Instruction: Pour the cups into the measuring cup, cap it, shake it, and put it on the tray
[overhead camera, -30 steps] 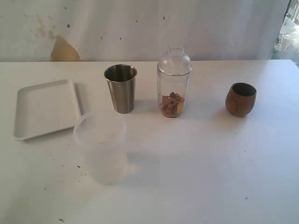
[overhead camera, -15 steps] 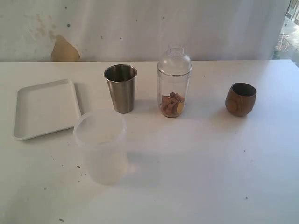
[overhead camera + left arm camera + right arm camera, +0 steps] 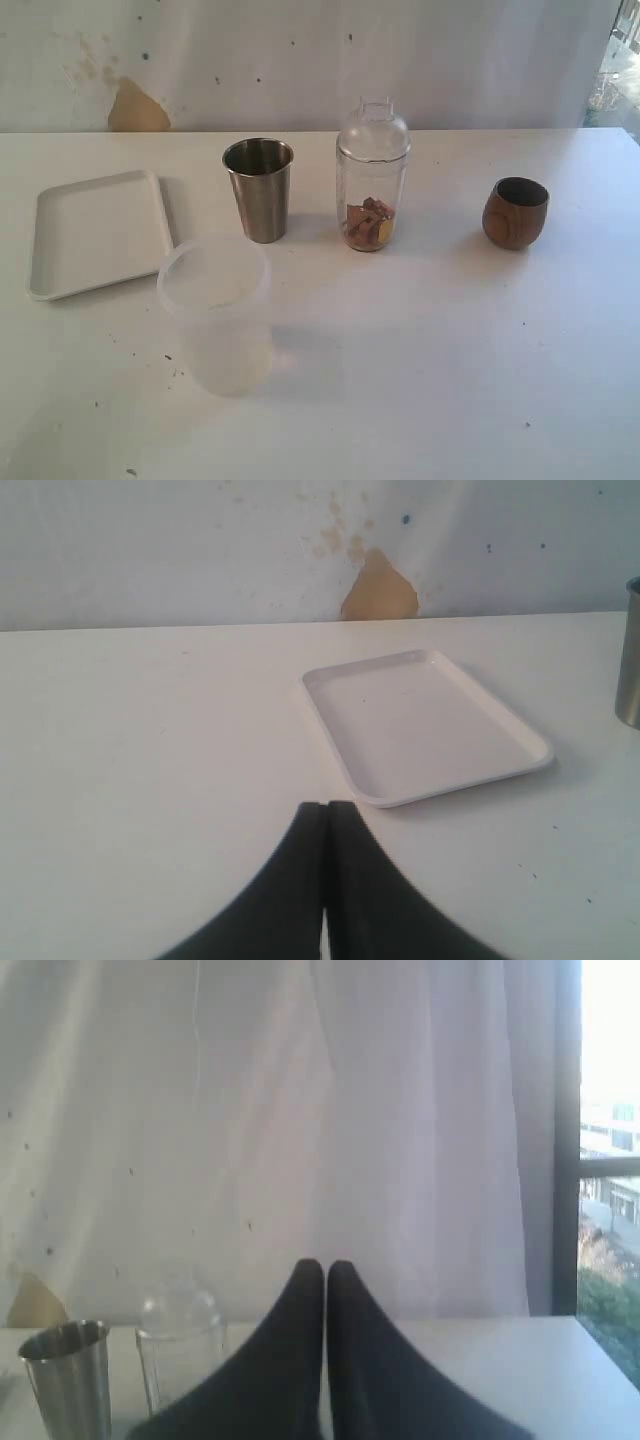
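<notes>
The clear measuring cup [image 3: 372, 185] stands upright at the table's back middle, a clear domed cap on top and brown pieces in its base. The steel tumbler [image 3: 260, 190] stands just left of it. The brown wooden cup [image 3: 515, 213] stands apart at the right. The white tray [image 3: 95, 232] lies bare at the left. Neither gripper shows in the exterior view. My left gripper [image 3: 326, 805] is shut on nothing, just short of the tray [image 3: 420, 725]. My right gripper [image 3: 325, 1265] is shut on nothing, with the tumbler [image 3: 68, 1375] and measuring cup [image 3: 180, 1345] beyond it.
A wide frosted plastic cup [image 3: 217, 315] stands in front of the tumbler, near the tray's right corner. A white curtain hangs behind the table's far edge. The tumbler's side [image 3: 630, 650] shows at the edge of the left wrist view.
</notes>
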